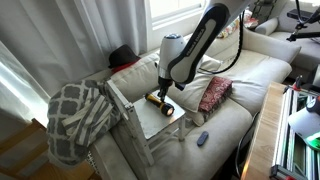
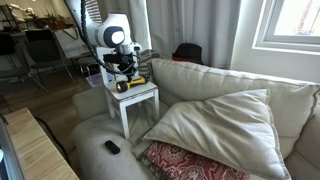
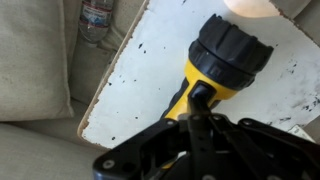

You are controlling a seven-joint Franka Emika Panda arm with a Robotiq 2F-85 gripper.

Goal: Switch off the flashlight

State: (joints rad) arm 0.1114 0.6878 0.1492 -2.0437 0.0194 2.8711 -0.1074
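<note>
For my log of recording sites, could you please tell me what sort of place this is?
Probably a home living room: a cream sofa, a patterned cushion and a curtained window.

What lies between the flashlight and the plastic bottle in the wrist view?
Only bare chair seat. In the wrist view the white speckled seat runs from the flashlight to its edge, and the bottle lies just past that edge.

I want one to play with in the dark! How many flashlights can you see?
1. The flashlight lies on its side on the small white chair, right under the gripper. Others could be hidden where the cameras can't see.
</note>
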